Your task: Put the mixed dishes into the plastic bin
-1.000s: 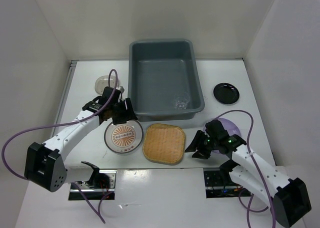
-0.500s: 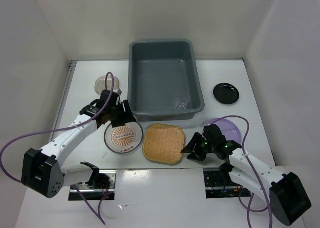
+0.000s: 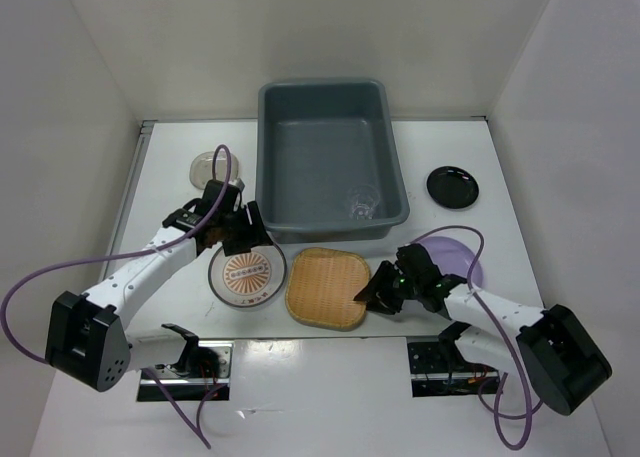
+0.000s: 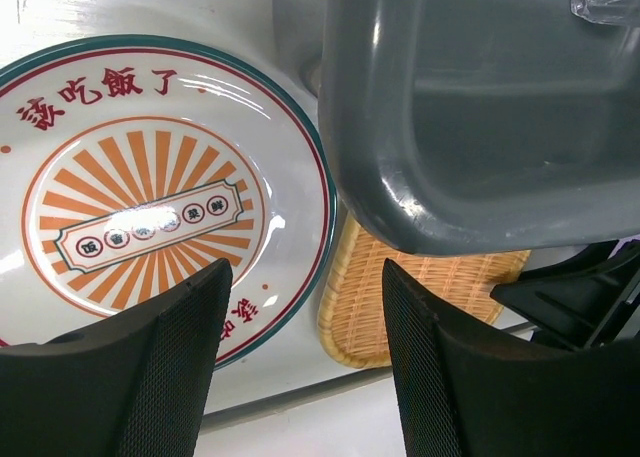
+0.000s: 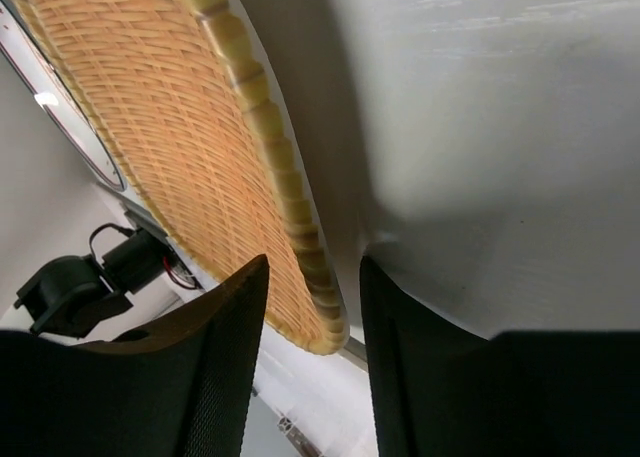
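The grey-blue plastic bin [image 3: 300, 167] stands at the back middle with a clear glass cup [image 3: 362, 205] inside. In front of it lie the sunburst plate [image 3: 247, 275] and the square bamboo tray [image 3: 328, 287]. My left gripper [image 3: 243, 239] hovers open over the sunburst plate [image 4: 150, 197], beside the bin's corner [image 4: 480, 127]. My right gripper [image 3: 370, 293] is low at the tray's right edge. It is open, and its fingers straddle the tray's rim [image 5: 300, 257] with gaps on both sides. The lilac plate [image 3: 462, 255] lies behind the right arm.
A small black dish [image 3: 452, 186] sits at the far right. A small beige dish [image 3: 207, 164] sits left of the bin, behind my left arm. Purple cables loop off both arms. White walls close in the table on three sides.
My right gripper has slid left from the lilac plate to the bamboo tray's right rim, and its jaws have narrowed around it. The left arm has hardly moved.
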Robot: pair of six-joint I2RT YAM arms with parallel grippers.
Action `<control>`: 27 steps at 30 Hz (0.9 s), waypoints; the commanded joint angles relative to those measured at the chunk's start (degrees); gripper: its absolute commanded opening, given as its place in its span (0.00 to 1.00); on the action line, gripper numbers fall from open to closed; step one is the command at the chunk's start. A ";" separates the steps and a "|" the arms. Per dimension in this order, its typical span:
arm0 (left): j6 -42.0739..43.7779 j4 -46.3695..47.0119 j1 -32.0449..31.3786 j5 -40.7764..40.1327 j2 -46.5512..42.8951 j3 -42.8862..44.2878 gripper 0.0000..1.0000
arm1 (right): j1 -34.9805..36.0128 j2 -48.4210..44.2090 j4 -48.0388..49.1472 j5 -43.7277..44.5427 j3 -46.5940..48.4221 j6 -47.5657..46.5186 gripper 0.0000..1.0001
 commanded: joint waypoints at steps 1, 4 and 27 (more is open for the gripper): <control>0.05 1.19 -0.06 -0.86 0.23 0.85 0.69 | 0.66 2.84 3.12 4.31 0.45 -0.51 0.46; 0.05 1.19 -0.06 -0.86 0.76 0.85 0.69 | 0.66 4.52 4.27 4.92 0.45 -0.51 0.42; -1.00 2.50 -2.52 -3.85 7.44 -4.78 0.28 | 1.72 4.96 10.60 7.30 -2.89 2.39 0.36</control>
